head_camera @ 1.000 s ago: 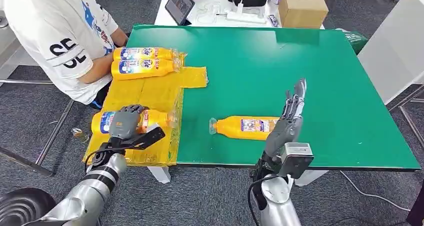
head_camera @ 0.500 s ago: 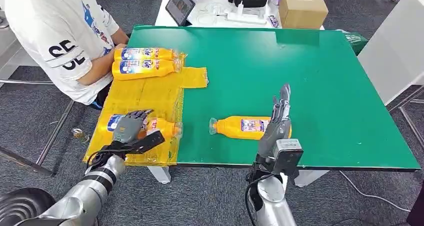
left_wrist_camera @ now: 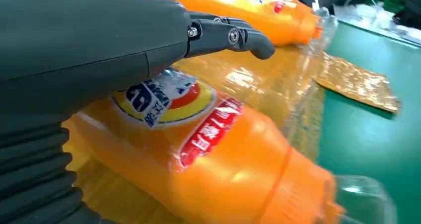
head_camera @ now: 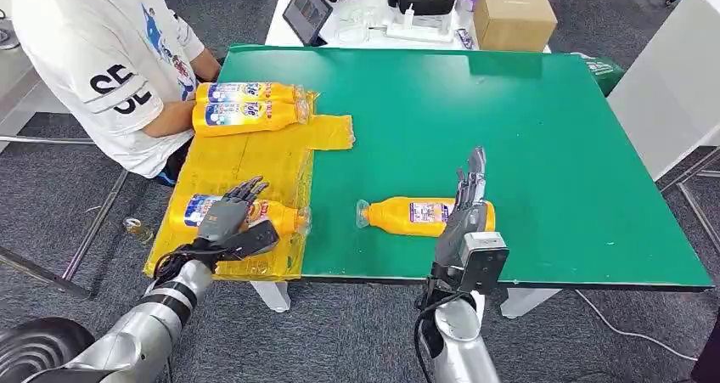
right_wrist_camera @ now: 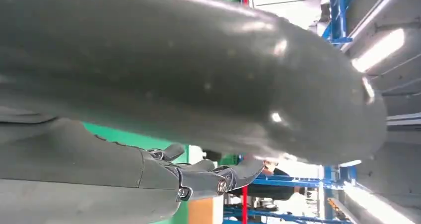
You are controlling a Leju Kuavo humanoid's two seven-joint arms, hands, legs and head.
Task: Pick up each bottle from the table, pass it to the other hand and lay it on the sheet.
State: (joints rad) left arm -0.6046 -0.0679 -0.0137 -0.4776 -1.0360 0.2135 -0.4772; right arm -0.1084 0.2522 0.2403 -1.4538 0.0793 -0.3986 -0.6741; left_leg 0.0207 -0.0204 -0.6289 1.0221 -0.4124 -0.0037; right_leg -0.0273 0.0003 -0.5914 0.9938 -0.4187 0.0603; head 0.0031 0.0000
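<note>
Green desk (head_camera: pixel 552 145), yellow sheet (head_camera: pixel 255 158) on its left edge: orange bottle (head_camera: pixel 422 216) lying well right of sheet, likely light, smooth, slippery, best gripped mid-body at label; right hand (head_camera: pixel 465 209) wide beside it; left hand (head_camera: pixel 227 219) spread over sheet's near bottle (head_camera: pixel 276 217).

The right hand (right_wrist_camera: pixel 149 134) has its dark fingers (right_wrist_camera: pixel 218 177) held straight, over the green table (right_wrist_camera: pixel 144 137).

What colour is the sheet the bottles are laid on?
Yellow, translucent plastic; the sheet shows best in the head view.
</note>
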